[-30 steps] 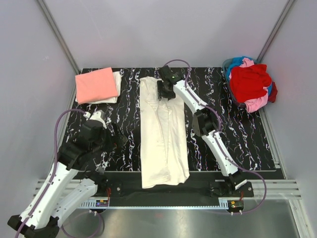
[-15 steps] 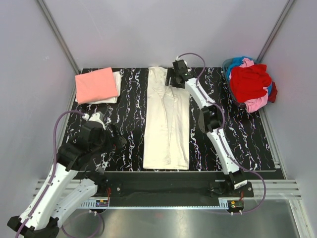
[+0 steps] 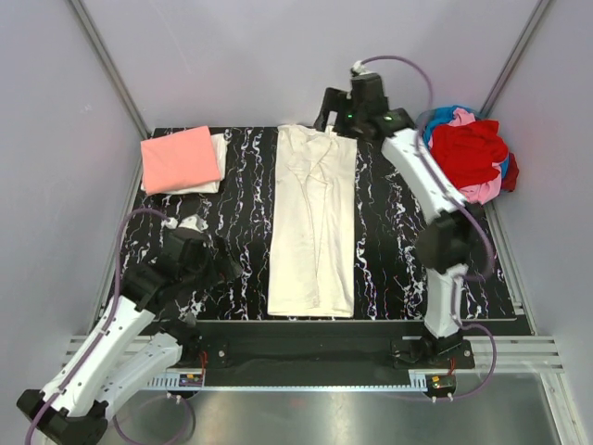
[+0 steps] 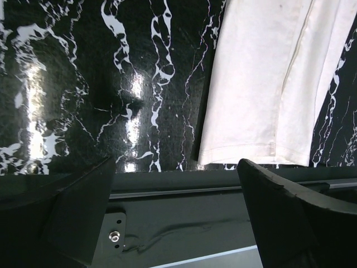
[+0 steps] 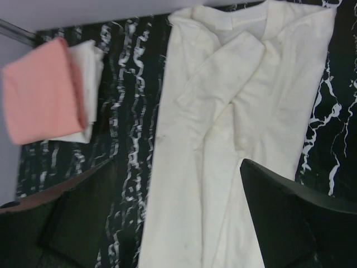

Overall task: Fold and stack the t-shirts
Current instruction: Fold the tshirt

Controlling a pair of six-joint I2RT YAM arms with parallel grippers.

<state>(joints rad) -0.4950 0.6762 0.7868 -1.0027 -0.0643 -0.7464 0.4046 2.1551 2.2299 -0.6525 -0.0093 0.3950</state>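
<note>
Spotter: Right claw (image 3: 335, 115) of yours hangs open above the collar end of the cream shirt (image 3: 313, 222), with nothing between its fingers. Your left claw (image 3: 222, 267) is open and empty too, low by the hem at the near edge.

Operator: Where does the shirt lie?

Spotter: Flat down the middle of the table (image 3: 408, 195), as a long narrow strip with the sleeves folded in and the collar at the far edge. I'd say your lengthwise folds are done and the crosswise fold is the step in hand.

Operator: And next?

Spotter: You'll likely want both claws on one end, a corner each, pinching all the layers. Then carry that end over to the other so the edges meet. Go low, or the tucked sleeves may slip out.

Operator: Then the stack?

Spotter: Your pink shirt (image 3: 179, 158) sits folded on the white one (image 3: 220, 146) at the far left, and the cream would go on top. More shirts wait in the heap (image 3: 468, 153) at the far right.
</note>
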